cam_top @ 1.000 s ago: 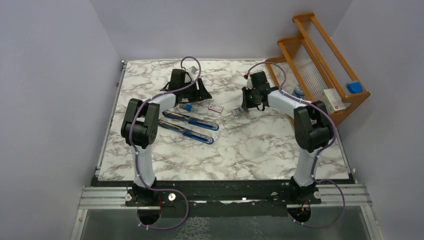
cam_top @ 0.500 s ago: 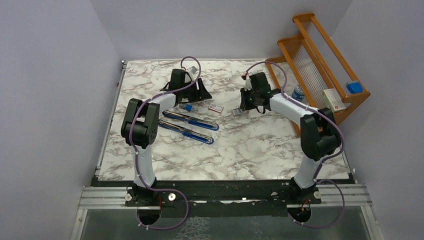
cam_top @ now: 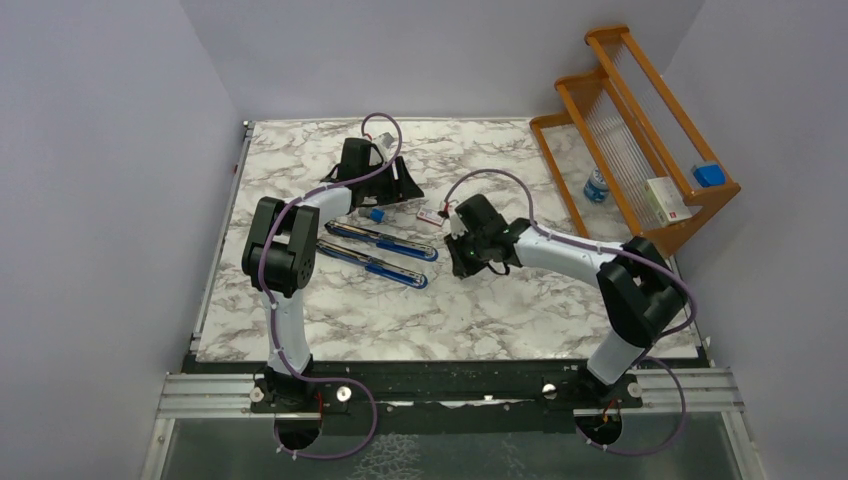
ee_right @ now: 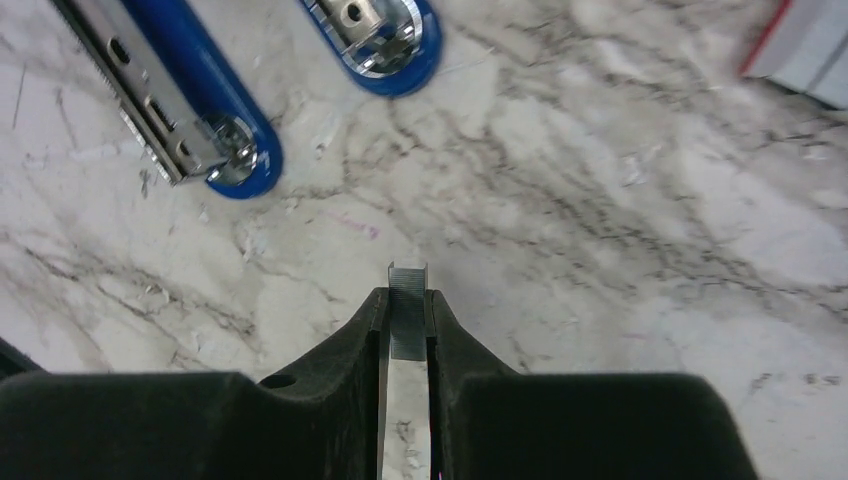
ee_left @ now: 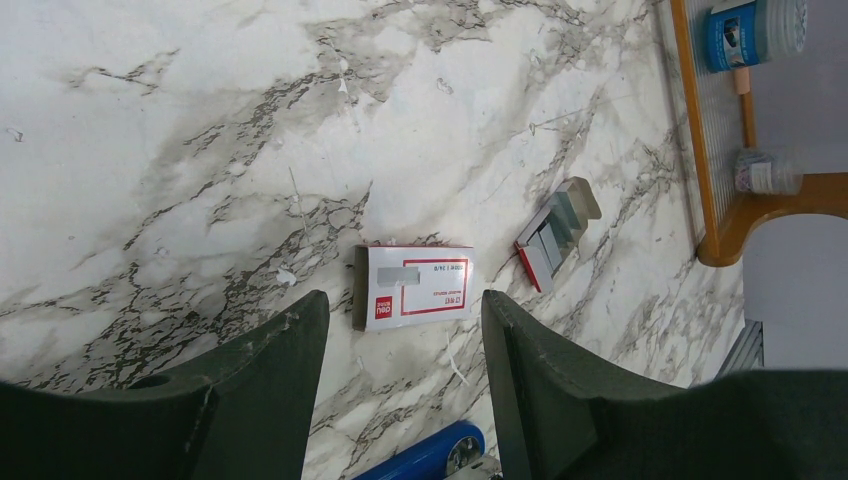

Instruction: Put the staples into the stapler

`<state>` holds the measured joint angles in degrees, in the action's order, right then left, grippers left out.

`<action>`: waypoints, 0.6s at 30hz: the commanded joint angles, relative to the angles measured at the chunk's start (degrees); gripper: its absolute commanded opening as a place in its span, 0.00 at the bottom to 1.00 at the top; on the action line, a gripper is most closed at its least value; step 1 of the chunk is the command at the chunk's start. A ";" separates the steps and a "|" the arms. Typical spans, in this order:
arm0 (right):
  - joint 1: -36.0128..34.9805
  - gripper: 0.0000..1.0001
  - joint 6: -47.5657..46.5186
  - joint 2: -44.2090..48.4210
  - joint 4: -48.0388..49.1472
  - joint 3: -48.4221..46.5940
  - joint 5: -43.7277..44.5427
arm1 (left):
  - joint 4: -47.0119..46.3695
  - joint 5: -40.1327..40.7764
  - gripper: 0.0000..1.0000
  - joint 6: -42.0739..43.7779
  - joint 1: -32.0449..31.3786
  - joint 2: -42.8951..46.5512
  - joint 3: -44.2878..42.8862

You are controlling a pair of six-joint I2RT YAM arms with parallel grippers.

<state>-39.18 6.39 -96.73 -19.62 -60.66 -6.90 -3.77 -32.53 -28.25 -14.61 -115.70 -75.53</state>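
Grey-veined marble table [cam_top: 520, 320], plain walls round it, wooden rack [cam_top: 700, 218] at the far right corner. Left arm [cam_top: 290, 235] reaches to the far middle. Right arm [cam_top: 565, 250] stretches in toward the table centre. Two blue staplers lie near the left arm, side by side, metal insides up. White box [ee_left: 415, 298] with red label lies flat on the table just beyond them. Its inner tray [ee_left: 555, 235] sits apart to one side. Smallest: one staple strip [ee_right: 408, 290], held above bare table, a little short of the staplers' rounded ends.

Risks, as judged:
- The grip is on the strip's thin sides with only the tip poking out. A bump on the rail edge could snap the strip or twist it loose.
- The strip has to line up with a narrow rail. If it comes in skewed or legs the wrong way, it likely rides on top instead of seating.
- Each stapler is loose on the table with nothing pinning it, so a push from the strip could slide it.
- The left arm sits close to the staplers, so the two arms could get in each other's way.

Right jaws: nearly together, clamped on the staple strip, touching nothing else. Left jaws: well apart, empty, over the white box, not touching it as far as the wrist view shows.
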 commanded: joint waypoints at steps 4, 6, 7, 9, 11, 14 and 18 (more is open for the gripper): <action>-5.27 0.19 0.09 -0.99 0.96 2.77 0.66 | -0.44 -0.95 0.60 0.13 0.38 1.45 -1.29; -6.36 0.20 -0.14 -1.69 0.98 2.87 1.71 | -0.44 -0.95 0.60 0.13 0.38 1.42 -1.28; -6.68 0.21 -0.23 -2.13 0.91 2.91 2.13 | -0.45 -0.95 0.60 0.16 0.44 1.37 -1.29; -7.04 0.23 -0.31 -2.91 0.97 3.01 2.41 | -0.38 -0.95 0.60 0.13 0.38 1.35 -1.26; -7.22 0.27 -0.25 -3.07 1.27 3.16 2.41 | -0.40 -0.95 0.60 0.16 0.38 1.29 -1.29; -7.24 0.33 0.13 -2.42 1.92 3.42 2.46 | -0.40 -0.95 0.60 0.19 0.38 1.35 -1.24; -7.23 0.40 1.47 0.30 3.13 4.33 4.40 | -0.39 -1.04 0.60 0.19 0.37 1.27 -1.37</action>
<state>-46.04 6.61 -98.98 -18.96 -57.76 -5.67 -3.77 -32.53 -28.25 -14.61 -115.70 -75.53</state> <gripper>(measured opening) 0.379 0.603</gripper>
